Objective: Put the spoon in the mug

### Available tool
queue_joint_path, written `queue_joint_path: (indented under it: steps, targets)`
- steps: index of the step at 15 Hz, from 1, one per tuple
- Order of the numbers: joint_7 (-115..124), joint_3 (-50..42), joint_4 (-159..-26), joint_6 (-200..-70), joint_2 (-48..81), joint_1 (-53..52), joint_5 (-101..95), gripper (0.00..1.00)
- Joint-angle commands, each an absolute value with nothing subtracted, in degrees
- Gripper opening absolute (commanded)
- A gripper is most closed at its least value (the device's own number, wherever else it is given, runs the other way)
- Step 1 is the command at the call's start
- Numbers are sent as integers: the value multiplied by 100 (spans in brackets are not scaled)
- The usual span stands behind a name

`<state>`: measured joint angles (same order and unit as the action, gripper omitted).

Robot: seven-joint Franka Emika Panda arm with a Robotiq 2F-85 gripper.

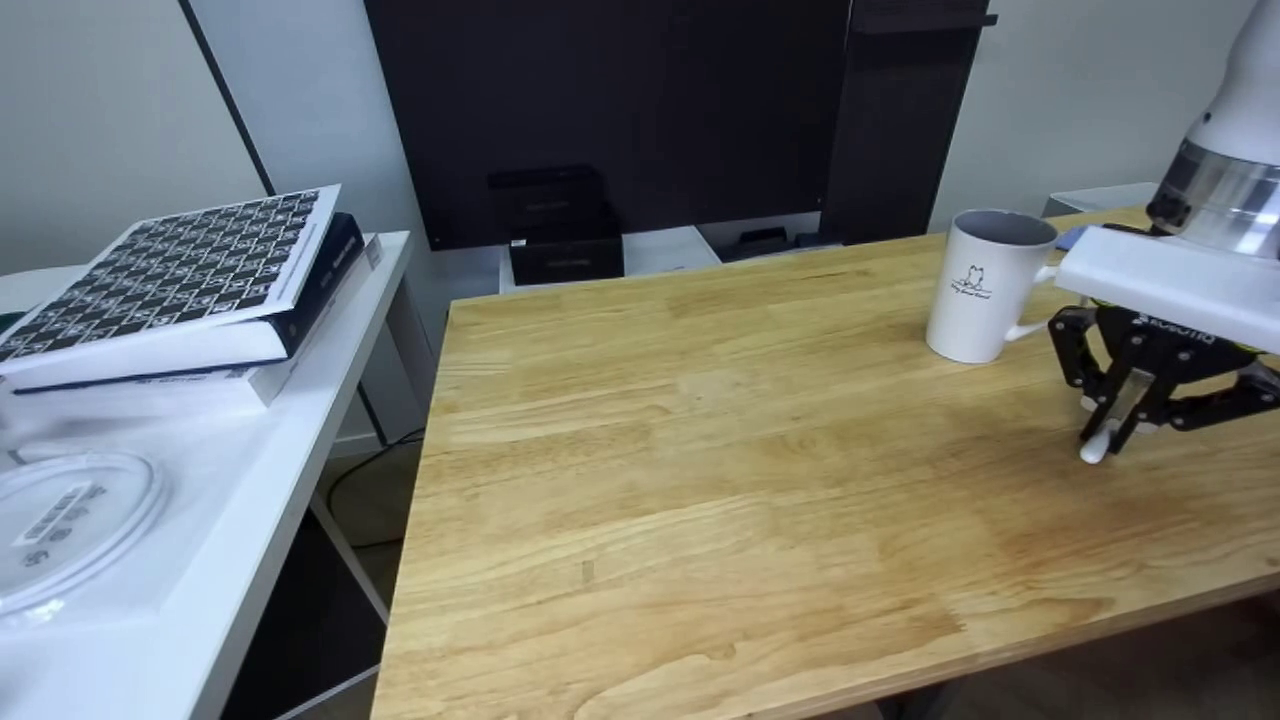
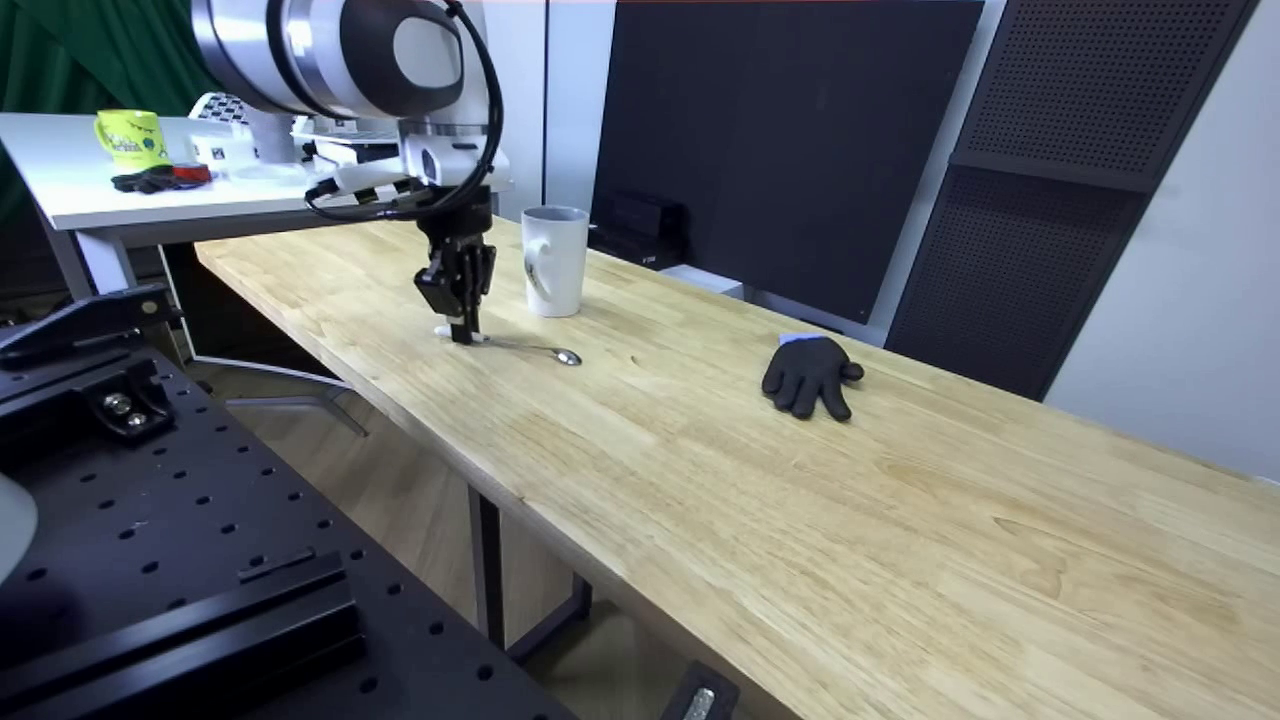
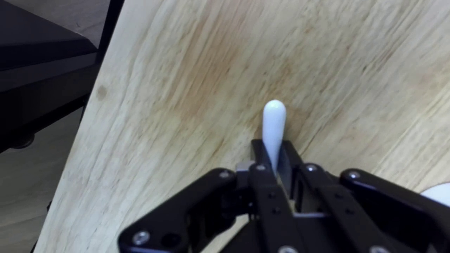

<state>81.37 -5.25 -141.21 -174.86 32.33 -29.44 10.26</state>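
In an exterior view, a white ceramic mug (image 1: pixel 982 300) with a loop handle and small dark print stands upright on a wooden table (image 1: pixel 700 450), near a black two-fingered gripper (image 1: pixel 1108 428). In an exterior view, a slim spoon (image 2: pixel 530 347) with white handle and silvery metal bowl is nearly level, outside the mug. In the wrist view, the gripper pinches the spoon's handle, its rounded end jutting out.

The table (image 2: pixel 700 480) carries the mug (image 2: pixel 556 265) and a glove (image 2: pixel 808 375), well apart; whether the spoon (image 3: pixel 274 128) near the mug touches the table is unclear.
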Motion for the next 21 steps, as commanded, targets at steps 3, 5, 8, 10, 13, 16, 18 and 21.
queue_joint_path:
  steps: [3, 5, 8, 10, 13, 16, 18, 21]
  targets:
    - [7806, -660, -13725, -15929, 2555, -2765, 678, 3]
    - [7732, -589, -13532, -15373, 2311, -2612, 424, 3]
    - [7543, -341, -13214, -14577, 1947, -2295, 178, 3]
    - [7389, -173, -12987, -14076, 1751, -2097, 86, 3]
    - [7195, 24, -12627, -13368, 1467, -1856, -29, 3]
    - [6679, 277, -12259, -12837, 1334, -1546, 335, 3]
    - [6232, 437, -12062, -12683, 1337, -1340, 804, 3]
    - [5601, 591, -11821, -12547, 1444, -1080, 1708, 3]
